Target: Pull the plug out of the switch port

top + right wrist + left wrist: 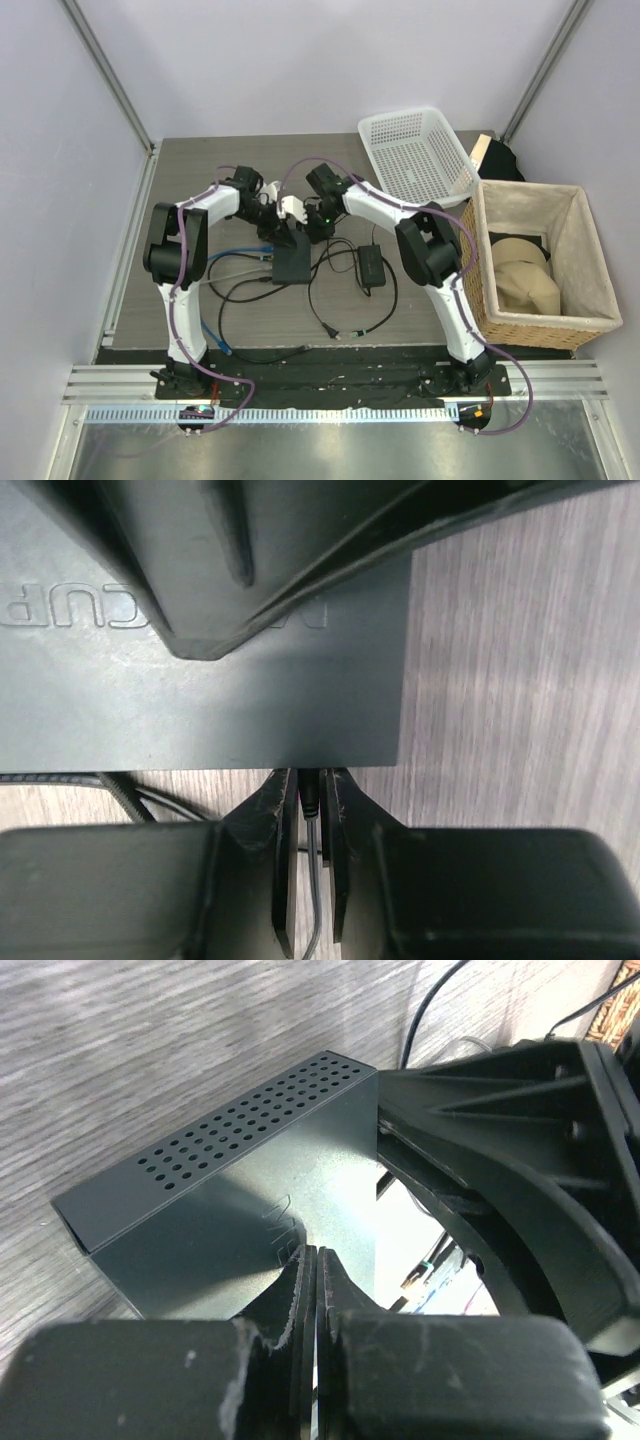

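A flat dark-grey switch (293, 264) lies about mid-table (180, 180), one edge squared to the near edge, with both arms bent over its far end. The left gripper (315, 1290) has its fingers pressed together with nothing between them, tips resting on the switch's top face. A perforated side wall of the box is seen from the left wrist.

The right gripper (310, 780) is clamped on the plug (312, 800), a thin dark barrel held between the two fingertips just beside the edge of the box, close to one corner. The plug's long axis runs square to that edge. Its tip points at the box and its grey lead (314, 910) trails straight back between the fingers. The switch port lies behind the plug's tip and is hidden. Whether the tip sits inside it or just clear of it cannot be told.

Raised lettering on the top face runs parallel to the edge the plug meets. The arms cover the box's far end from above, so its own long axis cannot be judged.

A smaller black power brick (373, 268) sits just right of the switch, black cables (330, 320) looping toward the near edge. A blue cable (215, 335) lies toward the near left corner. A white plastic basket (418, 150) rests at the far right corner, a lined wicker basket (540, 320) beside the right edge.
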`<state>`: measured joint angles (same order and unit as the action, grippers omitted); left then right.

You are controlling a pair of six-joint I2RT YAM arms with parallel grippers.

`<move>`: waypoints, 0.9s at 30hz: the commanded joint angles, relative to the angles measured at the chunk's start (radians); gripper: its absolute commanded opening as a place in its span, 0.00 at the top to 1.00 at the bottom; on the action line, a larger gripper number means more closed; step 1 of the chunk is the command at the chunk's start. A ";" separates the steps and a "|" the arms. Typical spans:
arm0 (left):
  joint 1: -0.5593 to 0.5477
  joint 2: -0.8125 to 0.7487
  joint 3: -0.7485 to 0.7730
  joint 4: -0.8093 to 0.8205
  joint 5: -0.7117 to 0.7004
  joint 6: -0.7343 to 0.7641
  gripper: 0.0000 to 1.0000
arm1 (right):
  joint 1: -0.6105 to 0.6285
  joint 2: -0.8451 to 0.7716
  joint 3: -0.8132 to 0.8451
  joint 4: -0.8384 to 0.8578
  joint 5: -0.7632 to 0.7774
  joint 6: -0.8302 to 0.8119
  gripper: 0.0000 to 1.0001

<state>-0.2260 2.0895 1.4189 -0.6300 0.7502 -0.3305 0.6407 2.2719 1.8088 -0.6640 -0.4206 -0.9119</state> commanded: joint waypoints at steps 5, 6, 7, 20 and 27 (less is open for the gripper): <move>-0.038 0.138 -0.058 -0.037 -0.385 0.079 1.00 | -0.024 0.265 0.500 -0.560 -0.092 -0.082 0.99; -0.038 0.136 -0.060 -0.037 -0.387 0.077 1.00 | -0.024 0.241 0.471 -0.546 -0.089 -0.075 0.99; -0.039 0.135 -0.060 -0.036 -0.387 0.080 1.00 | -0.024 0.218 0.389 -0.481 -0.084 -0.062 0.99; -0.052 0.141 -0.052 -0.045 -0.411 0.081 1.00 | -0.029 -0.141 -0.218 0.317 0.158 0.116 0.99; -0.061 0.149 -0.044 -0.054 -0.426 0.082 1.00 | -0.027 -0.184 -0.299 0.432 0.278 0.053 0.99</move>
<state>-0.2630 2.0995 1.4483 -0.6449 0.7029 -0.3408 0.6361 2.1380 1.5547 -0.4114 -0.3431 -0.8059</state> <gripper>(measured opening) 0.017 0.170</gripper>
